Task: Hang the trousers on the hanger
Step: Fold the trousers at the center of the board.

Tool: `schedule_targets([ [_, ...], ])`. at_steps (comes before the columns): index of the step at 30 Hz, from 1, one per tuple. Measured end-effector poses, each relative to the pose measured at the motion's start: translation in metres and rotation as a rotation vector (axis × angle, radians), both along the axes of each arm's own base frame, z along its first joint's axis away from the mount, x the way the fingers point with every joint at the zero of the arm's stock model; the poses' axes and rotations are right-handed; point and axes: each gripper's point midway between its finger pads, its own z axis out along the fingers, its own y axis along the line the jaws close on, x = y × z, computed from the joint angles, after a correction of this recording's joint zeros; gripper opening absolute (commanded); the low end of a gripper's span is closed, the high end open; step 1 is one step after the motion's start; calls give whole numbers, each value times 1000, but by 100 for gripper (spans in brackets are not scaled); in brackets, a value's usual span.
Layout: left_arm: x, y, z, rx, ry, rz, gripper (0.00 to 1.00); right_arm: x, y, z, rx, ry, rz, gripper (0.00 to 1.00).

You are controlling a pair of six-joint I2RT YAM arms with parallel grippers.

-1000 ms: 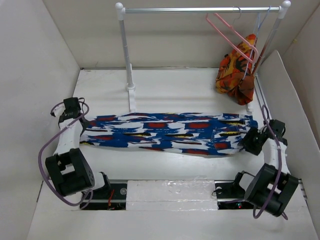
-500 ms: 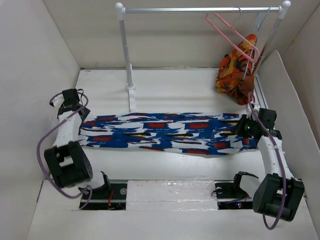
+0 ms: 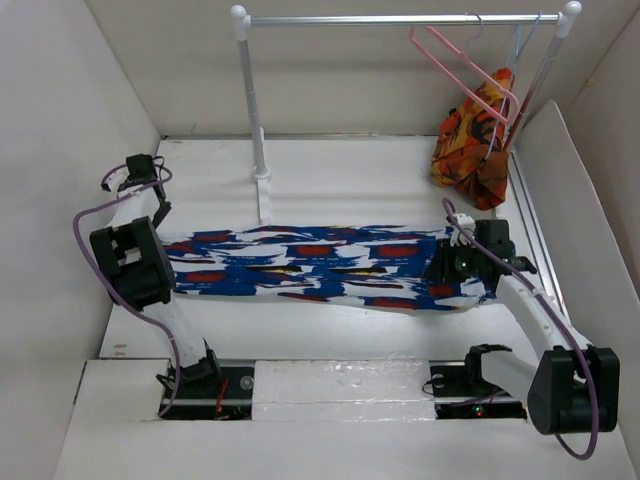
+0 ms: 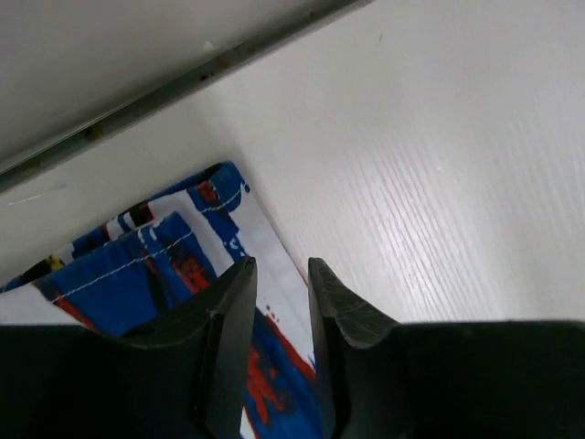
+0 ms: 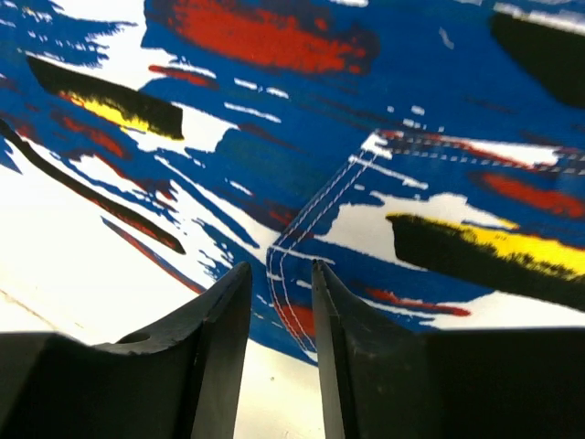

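White table (image 3: 350, 165) inside a white-walled booth | trousers (image 3: 330, 262) flat across centre, 9 to 3 o'clock | hanger (image 3: 470, 70) on rail (image 3: 400, 18) at 1 o'clock, beside orange garment (image 3: 470, 140) | left gripper (image 4: 281, 265) above trousers' 9 o'clock end, fingers slightly apart, holding nothing | right gripper (image 5: 281, 267) above the 3 o'clock end, fingers slightly apart, holding nothing

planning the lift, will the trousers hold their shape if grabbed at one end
Probably not: the trousers lie flat and thin on the table, with a wavy near edge, so they likely drape and sag. They look light, and a push would likely bunch them rather than slide them.
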Motion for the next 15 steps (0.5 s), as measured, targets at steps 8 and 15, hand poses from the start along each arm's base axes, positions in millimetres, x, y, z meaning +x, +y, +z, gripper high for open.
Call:
schedule_targets([
  [8, -6, 13, -22, 45, 94, 29, 37, -6, -5, -7, -25, 11, -13, 49],
  [15, -5, 19, -27, 62, 123, 48, 41, 7, -49, -4, -43, 4, -197, 62],
])
